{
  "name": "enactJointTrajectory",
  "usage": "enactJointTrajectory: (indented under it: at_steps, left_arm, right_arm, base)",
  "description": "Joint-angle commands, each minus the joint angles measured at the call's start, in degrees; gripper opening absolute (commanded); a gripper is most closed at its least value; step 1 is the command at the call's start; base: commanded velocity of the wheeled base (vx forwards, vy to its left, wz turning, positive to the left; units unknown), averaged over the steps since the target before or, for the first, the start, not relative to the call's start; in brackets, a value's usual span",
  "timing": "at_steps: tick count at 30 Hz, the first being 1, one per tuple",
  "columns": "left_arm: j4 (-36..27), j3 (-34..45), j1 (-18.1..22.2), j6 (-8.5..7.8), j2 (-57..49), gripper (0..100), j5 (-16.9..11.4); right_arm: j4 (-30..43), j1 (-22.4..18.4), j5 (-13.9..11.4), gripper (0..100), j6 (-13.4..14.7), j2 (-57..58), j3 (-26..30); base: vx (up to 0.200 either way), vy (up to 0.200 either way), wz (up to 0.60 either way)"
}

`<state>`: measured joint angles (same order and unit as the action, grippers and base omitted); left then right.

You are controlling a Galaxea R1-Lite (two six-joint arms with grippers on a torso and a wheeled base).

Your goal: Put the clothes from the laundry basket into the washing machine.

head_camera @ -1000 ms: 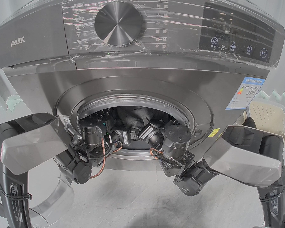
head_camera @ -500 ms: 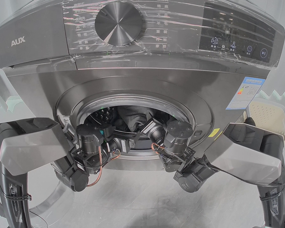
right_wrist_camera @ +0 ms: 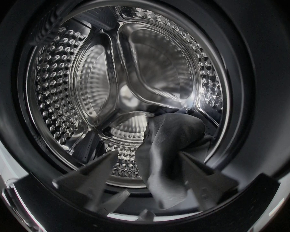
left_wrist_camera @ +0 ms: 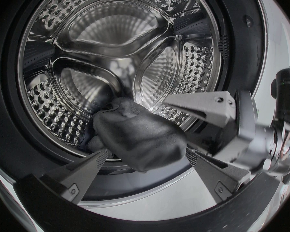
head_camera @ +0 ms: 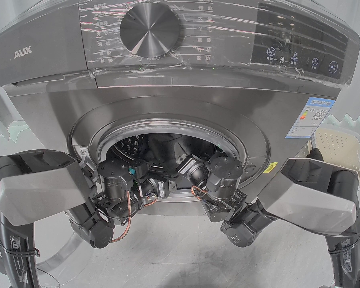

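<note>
A printed sticker (head_camera: 315, 117) is carried on the washing machine (head_camera: 48, 113) front, and the left gripper (left_wrist_camera: 145, 153) and right gripper (right_wrist_camera: 148, 155) are spread wide, released, with the dark garment (left_wrist_camera: 138, 139) lying between their fingers at the drum mouth.

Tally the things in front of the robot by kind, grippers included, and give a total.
washing machine: 1
laundry basket: 1
dark garments: 2
grippers: 2, the left gripper and the right gripper
Total: 6
</note>
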<state>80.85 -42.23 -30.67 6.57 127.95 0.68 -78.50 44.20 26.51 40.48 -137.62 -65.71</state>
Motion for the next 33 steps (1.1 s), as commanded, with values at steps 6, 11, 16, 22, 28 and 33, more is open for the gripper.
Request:
enactJointTrajectory:
  at_steps: [6, 11, 16, 22, 28, 33]
  left_arm:
    - [0.0, -1.6, 0.5, 0.02, 0.9, 100, 0.2]
    - [-0.3, -2.3, 0.9, 0.02, 1.3, 100, 0.1]
    - [-0.8, -4.5, 0.9, 0.02, 2.7, 100, 0.0]
    - [-2.4, -10.2, 0.7, 0.11, 5.6, 100, -0.1]
    - [-5.1, -16.0, 0.4, 0.28, 8.5, 100, -1.1]
    - [-8.4, -21.1, -0.2, 0.28, 11.0, 100, -2.1]
  right_arm:
    - [-3.2, 4.2, -0.3, 100, -4.6, 7.3, 15.0]
    - [-9.8, 5.5, -0.6, 100, -8.9, 12.5, 25.3]
    - [-9.8, 8.4, -0.8, 100, -9.1, 19.9, 34.0]
    - [-9.9, 12.6, -2.2, 100, -13.2, 26.0, 48.2]
    - [-9.9, 12.6, -2.7, 100, -15.8, 30.3, 56.8]
    - [-9.9, 11.8, -3.8, 100, -16.6, 31.5, 56.6]
  base:
    - [0.000, 0.000, 0.00]
    - [0.000, 0.000, 0.00]
    - [0.000, 0.000, 0.00]
    - [0.000, 0.000, 0.00]
    - [0.000, 0.000, 0.00]
    - [0.000, 0.000, 0.00]
